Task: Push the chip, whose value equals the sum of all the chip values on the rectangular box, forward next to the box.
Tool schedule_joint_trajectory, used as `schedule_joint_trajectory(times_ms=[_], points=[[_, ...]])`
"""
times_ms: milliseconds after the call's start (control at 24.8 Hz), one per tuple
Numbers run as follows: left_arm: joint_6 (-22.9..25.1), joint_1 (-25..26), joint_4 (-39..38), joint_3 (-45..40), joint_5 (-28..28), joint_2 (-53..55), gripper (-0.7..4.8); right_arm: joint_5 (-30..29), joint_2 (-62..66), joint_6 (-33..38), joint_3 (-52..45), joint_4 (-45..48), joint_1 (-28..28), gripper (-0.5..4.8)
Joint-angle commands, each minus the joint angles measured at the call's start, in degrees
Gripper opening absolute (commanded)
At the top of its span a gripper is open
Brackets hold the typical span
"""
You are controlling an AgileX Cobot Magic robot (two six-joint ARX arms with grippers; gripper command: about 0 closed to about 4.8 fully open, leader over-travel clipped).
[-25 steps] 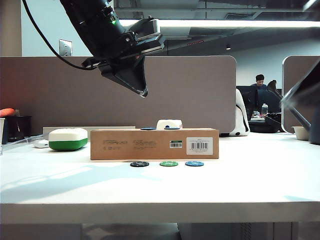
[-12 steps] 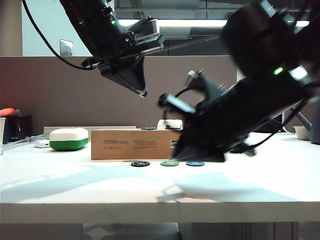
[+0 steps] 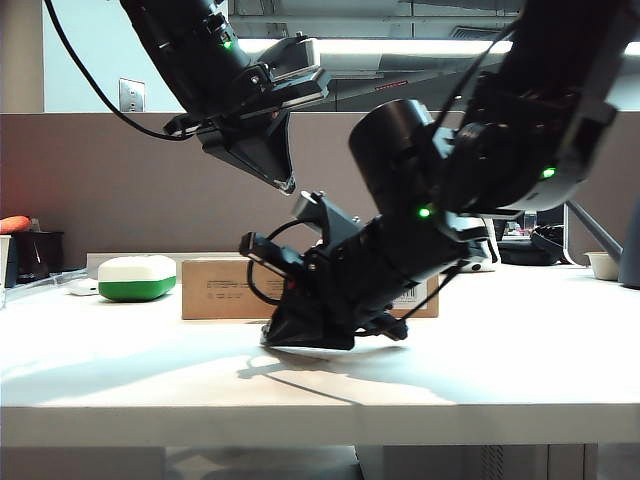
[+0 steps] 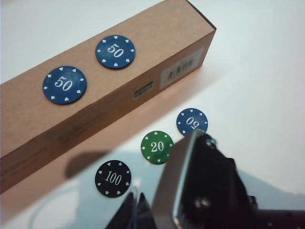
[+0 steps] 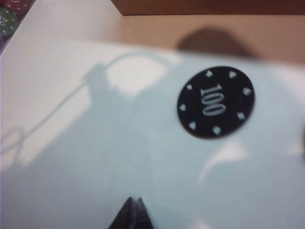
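Reaching low across the table point(image 3: 520, 370), the right gripper point(image 3: 275, 340) is hovering just above the surface on the near side of the rectangular box point(image 4: 95, 90), its fingers drawn together to a thin point and holding nothing, as the right wrist view shows the tips point(image 5: 132, 210) meeting a little short of the chip point(image 5: 215, 101). That black chip, marked 100 point(image 4: 113, 178), is lying flat on the table near the box's front face, at the left end of a row with a green 20 chip point(image 4: 157, 147) in the middle and a blue 50 chip point(image 4: 191, 121) on the right. Two blue 50 chips point(image 4: 64, 84) point(image 4: 115, 51) are resting on top of the box, making the 100 chip the matching value. The left gripper point(image 3: 270, 160) is hanging high over the box's left half, well clear of the box and chips; whether it is open is hard to say from this side-on angle, and nothing is showing in its grasp. The step in hand appears to be lining up behind the chip. The next move is calling for the closed fingertips to touch the chip's near edge and slide it straight toward the box without disturbing the green chip beside it.
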Motion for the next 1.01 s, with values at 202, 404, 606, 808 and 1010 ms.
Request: schedule_joint_trajectory(times_ms=[202,404,606,808,1010], points=[[0.2,0.0,0.4,0.0,0.0,-0.2,-0.05,6.2,2.9,-2.6,4.2,-6.0,0.1,-0.05],[0.2,0.0,0.4,0.0,0.0,-0.2,-0.05,10.8,2.9,-7.3,6.2,-10.8,0.1,-0.05],[0.2,0.0,0.4,0.0,0.0,-0.2,-0.05,13.5,2.9,-7.6,6.2,-10.9,0.1,-0.05],[0.2,0.0,0.4,0.0,0.0,-0.2,-0.05,15.1,3.0,-7.7,6.2,-10.7,0.1,-0.05],[0.2,0.0,0.4,0.0,0.0,-0.2,-0.05,14.6,5.3,-7.7,8.2,-10.7,0.1,-0.05]])
